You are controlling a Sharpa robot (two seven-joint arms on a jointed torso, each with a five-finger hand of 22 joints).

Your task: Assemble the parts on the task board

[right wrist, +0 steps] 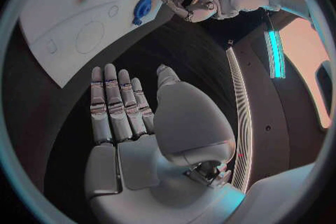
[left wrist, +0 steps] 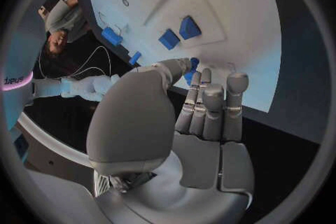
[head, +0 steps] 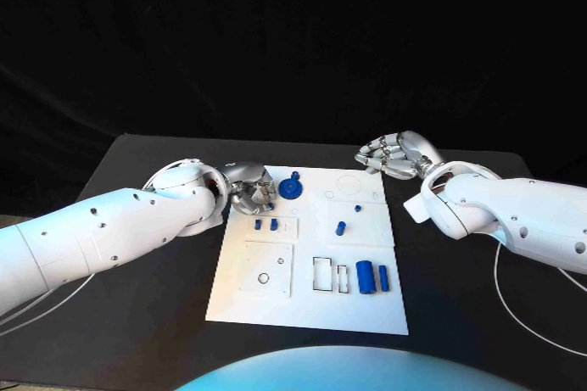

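The white task board [head: 306, 302] lies in the middle of the black table. A round blue part [head: 291, 188] sits near its far left corner. My left hand [head: 251, 194] hovers just left of that part, fingers apart and holding nothing; in the left wrist view the thumb [left wrist: 168, 70] points at a blue piece [left wrist: 192, 66] half hidden behind the fingers. Two small blue pieces [head: 265, 225] stand on the board nearer me, with a thick cylinder [head: 365, 276] and a thinner one [head: 382, 277] at the near right. My right hand [head: 392, 156] is off the far right corner, fingers straight [right wrist: 115, 106], empty.
Two more small blue pieces [head: 341, 229] [head: 357, 209] stand at mid-board. A raised white plate [head: 269, 268] with holes occupies the near left of the board, and rectangular slots [head: 328, 274] sit beside the cylinders. Thin white cables [head: 539, 323] curve over the table on both sides.
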